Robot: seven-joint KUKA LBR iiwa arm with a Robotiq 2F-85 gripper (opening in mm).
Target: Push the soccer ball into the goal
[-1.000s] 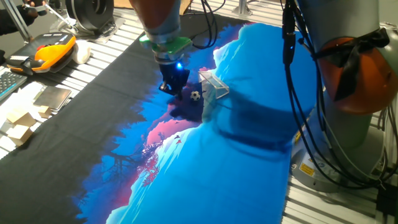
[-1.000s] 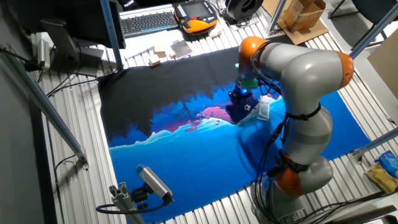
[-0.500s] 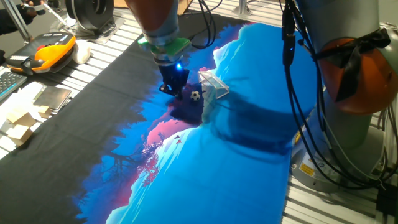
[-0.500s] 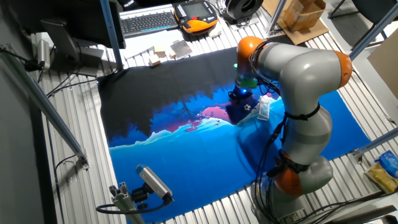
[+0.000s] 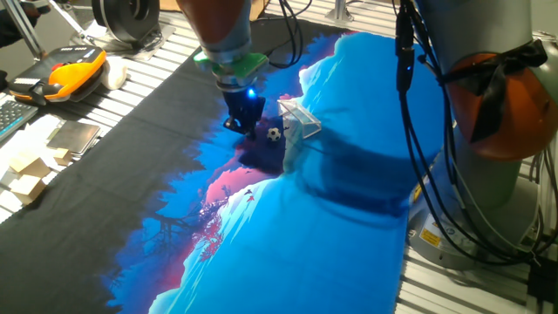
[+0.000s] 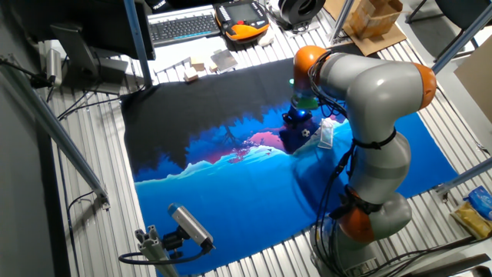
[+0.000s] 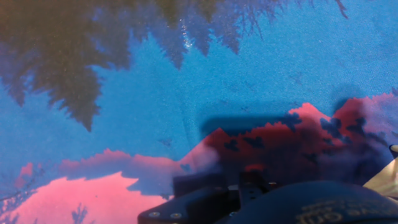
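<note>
The soccer ball (image 5: 275, 133) is a tiny white ball with black patches. It rests on the blue cloth right at the mouth of the goal (image 5: 300, 122), a small white frame with translucent netting. My gripper (image 5: 244, 127) stands low over the cloth just left of the ball, fingers together and holding nothing. In the other fixed view the ball (image 6: 306, 132) lies between the gripper (image 6: 295, 119) and the goal (image 6: 325, 132). In the hand view the dark fingers (image 7: 199, 185) show at the bottom. A pale corner of the goal (image 7: 387, 177) shows at the right edge, and the ball is hidden.
The printed blue, pink and black cloth (image 5: 288, 227) covers the table. An orange pendant (image 5: 71, 68), a white roundish object (image 5: 115, 73), a keyboard (image 6: 183, 27) and small blocks (image 5: 26, 179) lie beyond the cloth's far edge. The robot base (image 5: 453, 243) and cables (image 5: 418, 157) stand at the right.
</note>
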